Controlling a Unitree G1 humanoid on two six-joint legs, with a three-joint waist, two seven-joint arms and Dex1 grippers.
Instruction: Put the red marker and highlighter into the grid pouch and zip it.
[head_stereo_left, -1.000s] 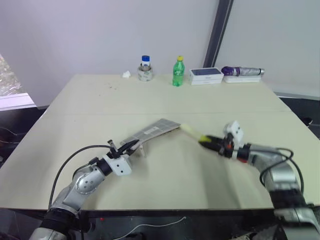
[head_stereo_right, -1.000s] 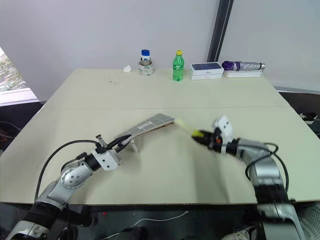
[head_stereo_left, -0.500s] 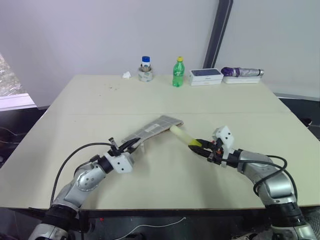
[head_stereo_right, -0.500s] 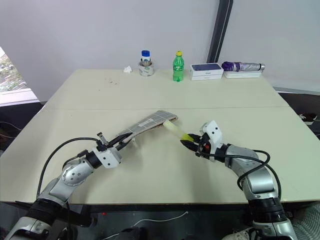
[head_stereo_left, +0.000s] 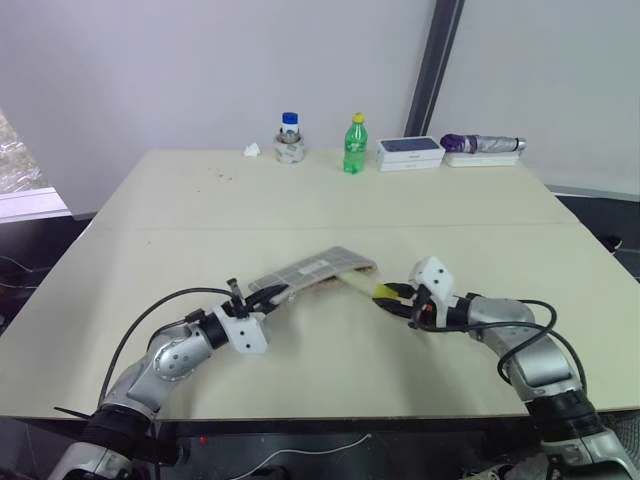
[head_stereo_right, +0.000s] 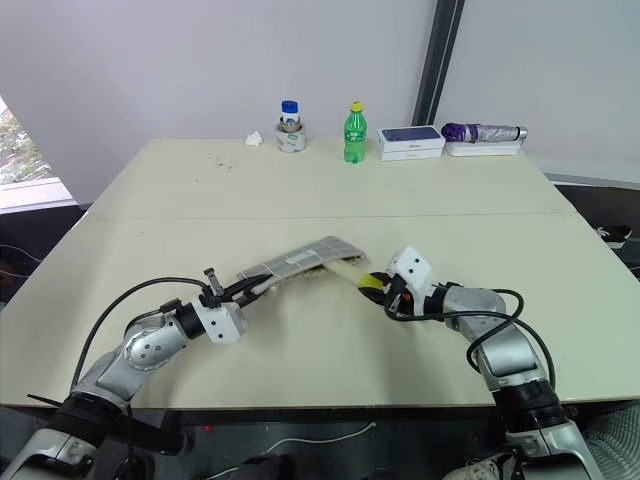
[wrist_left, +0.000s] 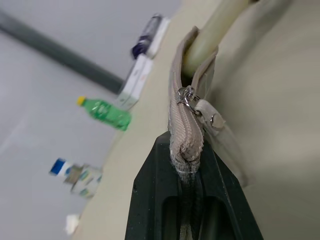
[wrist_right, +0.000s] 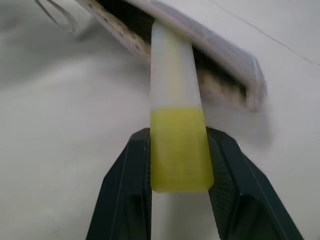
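Low left of centre, left claw (head_stereo_left: 262, 298) clamped on the zipper end of the grid pouch (head_stereo_left: 312, 269), lifting it off the bench (head_stereo_left: 330, 215). Right of centre, right claw (head_stereo_right: 377, 290) clenched on the highlighter (head_stereo_right: 358, 277) cap, pale tip in the pouch mouth. Best pushed straight along the pouch, opening held steady. Red marker not made out.

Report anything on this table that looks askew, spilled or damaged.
Nothing looks spilled or damaged. The grid pouch sits tilted only because the left gripper is shut on its zipper end, lifting it, while the right gripper feeds the highlighter into its open mouth. The bottles at the far edge stand upright.
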